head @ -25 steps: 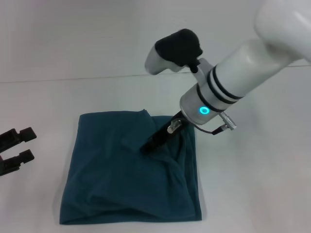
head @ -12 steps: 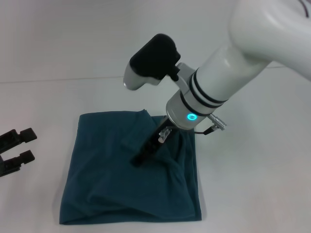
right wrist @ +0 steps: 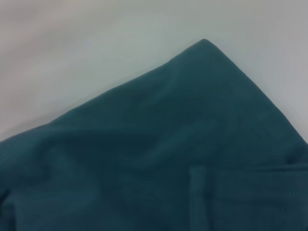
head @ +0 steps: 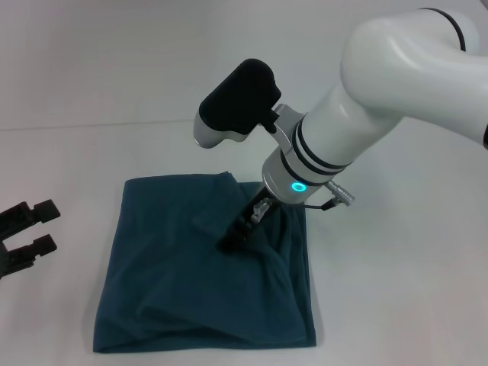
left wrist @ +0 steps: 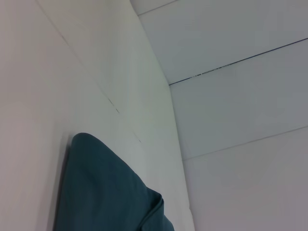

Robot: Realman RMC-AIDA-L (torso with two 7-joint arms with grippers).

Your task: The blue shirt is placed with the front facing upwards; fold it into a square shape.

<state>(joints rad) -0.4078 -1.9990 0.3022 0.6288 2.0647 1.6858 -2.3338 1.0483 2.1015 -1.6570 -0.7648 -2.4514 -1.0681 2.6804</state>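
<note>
1. Already folded into a rough square, the blue shirt (head: 204, 267) lies on the white surface (head: 396, 290), plain teal side up, with loose wrinkles along its right half.
2. The right gripper (head: 231, 241) reaches down onto the shirt's upper middle, its dark tip touching the cloth; whether its jaws are parted or pinching fabric cannot be told.
3. The left gripper (head: 27, 236) rests at the left edge, apart from the shirt, jaws parted and holding nothing.
</note>
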